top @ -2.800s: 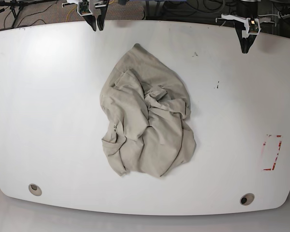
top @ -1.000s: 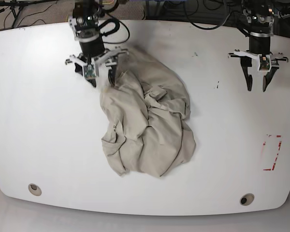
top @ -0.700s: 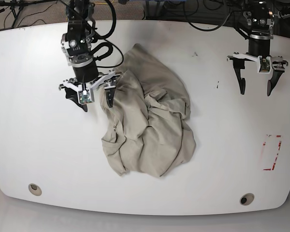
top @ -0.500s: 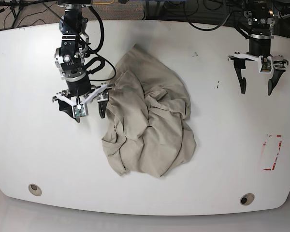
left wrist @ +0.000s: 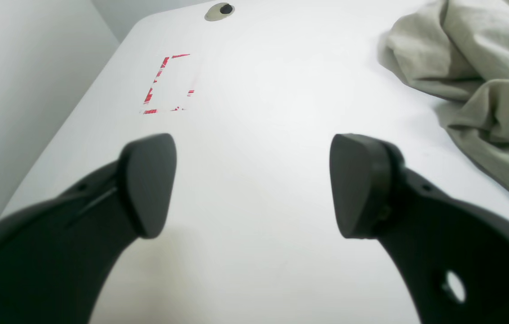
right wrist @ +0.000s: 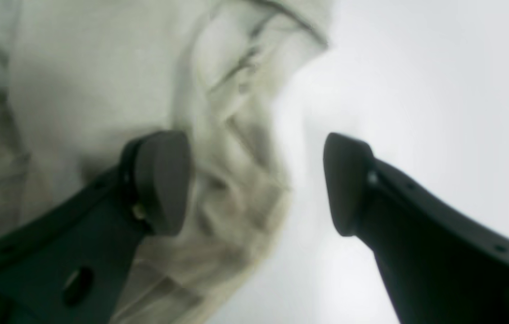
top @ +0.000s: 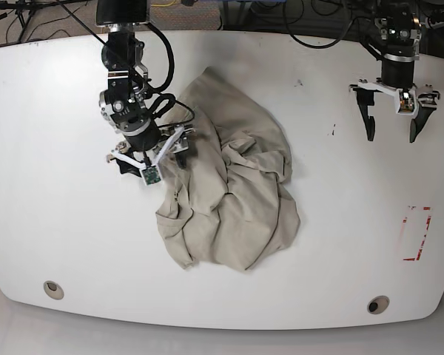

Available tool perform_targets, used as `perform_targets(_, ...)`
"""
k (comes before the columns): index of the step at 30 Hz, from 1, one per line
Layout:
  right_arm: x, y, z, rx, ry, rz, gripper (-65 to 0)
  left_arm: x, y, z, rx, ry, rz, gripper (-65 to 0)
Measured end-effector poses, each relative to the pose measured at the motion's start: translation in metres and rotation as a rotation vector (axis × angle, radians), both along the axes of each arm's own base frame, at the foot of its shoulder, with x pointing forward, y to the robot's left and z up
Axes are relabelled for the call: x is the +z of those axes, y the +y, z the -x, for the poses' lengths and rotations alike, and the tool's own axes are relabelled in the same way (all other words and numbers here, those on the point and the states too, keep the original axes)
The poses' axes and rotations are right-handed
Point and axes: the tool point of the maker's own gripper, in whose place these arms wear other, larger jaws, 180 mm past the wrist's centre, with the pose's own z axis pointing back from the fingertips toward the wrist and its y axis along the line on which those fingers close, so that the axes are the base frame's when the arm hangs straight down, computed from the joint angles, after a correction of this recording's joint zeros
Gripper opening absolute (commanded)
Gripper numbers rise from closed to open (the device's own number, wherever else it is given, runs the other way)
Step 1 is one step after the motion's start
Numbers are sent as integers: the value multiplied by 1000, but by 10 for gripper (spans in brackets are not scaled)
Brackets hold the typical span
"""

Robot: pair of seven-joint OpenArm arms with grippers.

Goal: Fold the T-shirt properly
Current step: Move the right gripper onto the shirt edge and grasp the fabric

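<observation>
Crumpled beige cotton T-shirt [top: 226, 185] is seen lying in a wrinkled heap at the middle of the white oval table [top: 66, 222], with no print showing on it. The shirt serves as the landmark for all that follows.

At the shirt's upper left edge in the base view, the right gripper [top: 149, 157] is held low with its black jaws spread apart. In the right wrist view one fingertip [right wrist: 162, 180] is seen over the cloth and the other over bare table just beside the shirt's edge, so that the hem falls in the gap between them; whether the cloth is touched cannot be told, the picture being blurred. No fabric is pinched.

Well to the right of the shirt in the base view, the left gripper [top: 391, 126] is held above bare table, its jaws likewise spread wide and nothing between them. In the left wrist view the shirt [left wrist: 475, 76] is seen off to one side of that gripper [left wrist: 252, 184], apart from it.

A red broken-line rectangle mark [top: 416, 233] is found on the table, well away from the shirt towards the left gripper's side, and two round grommet holes [top: 53, 289] are set near the table's front edge, below the shirt.
</observation>
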Motion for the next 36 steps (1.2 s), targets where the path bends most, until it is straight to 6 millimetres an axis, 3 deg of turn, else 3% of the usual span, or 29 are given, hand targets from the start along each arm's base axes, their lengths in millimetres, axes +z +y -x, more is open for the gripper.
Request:
perform_targets(7, -5, 31, 4, 148, 43, 16, -223, 2, 0, -5, 1, -11, 1, -147)
perform_targets(15, 3, 29, -29, 108, 0, 15, -222, -2, -2, -1, -6, 2, 2, -147)
perform_targets(18, -12, 28, -36, 69, 29, 17, -223, 3, -2, -3, -4, -14, 1, -148)
perform_targets(21, -28, 34, -33, 71, 75, 11, -224, 7, -3, -5, -8, -28, -1, -149)
perform_targets(26, -38, 44, -37, 77, 93, 4, -219, 8, -4, -4, -11, -31, -2, -145)
perform_targets(36, -39, 73, -24, 129, 100, -15, -212, 8, -4, -3, -18, -29, -2, -142)
